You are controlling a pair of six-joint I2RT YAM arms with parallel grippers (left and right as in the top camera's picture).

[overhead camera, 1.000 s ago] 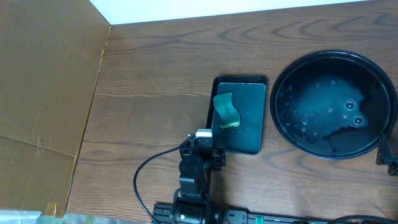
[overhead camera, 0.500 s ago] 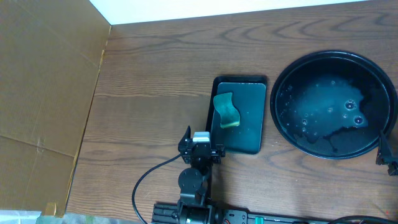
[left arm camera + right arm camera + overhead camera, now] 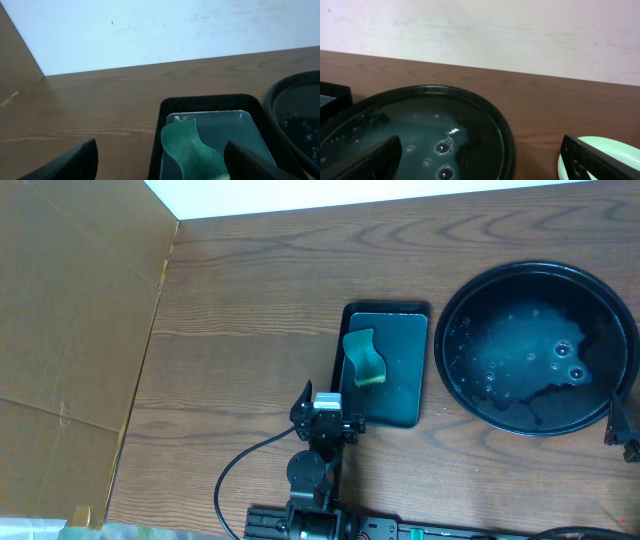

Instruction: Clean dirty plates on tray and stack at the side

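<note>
As the left wrist view shows it, the left gripper [image 3: 160,159] has its jaws wide apart, holding and touching nothing; one dark finger sits in each lower corner of the frame.
- Sponge [image 3: 192,152]: one, green and wavy-edged, at lower centre between the two fingers and just ahead of them.
- Small tray [image 3: 210,104]: one, rectangular and dark teal, with the sponge lying on its left part.

Right gripper [image 3: 481,150]: jaws likewise wide apart, empty, touching nothing; fingers in the lower corners of the right wrist view.
- Tray [image 3: 506,140]: one, round, black and raised-rimmed, filling the lower left and centre of that view. It sits ahead of the open jaws and mostly toward the left finger. Its glossy floor carries a film of water with bubbles.
- Plates [image 3: 607,148]: pale aqua rim at lower right, on the table, right of the tray and apart from it, partly hidden behind the right finger. How many are stacked cannot be told.

Overhead placement:
- Left gripper: lower centre, just below the small tray's lower-left corner.
- Small tray: centre.
- Tray: right.
- Right gripper: only a sliver shows at the right edge, by the tray's lower right rim.
- Cardboard sheet [image 3: 75,340]: one, left side.
- Table [image 3: 250,290]: one, dark wood.
</note>
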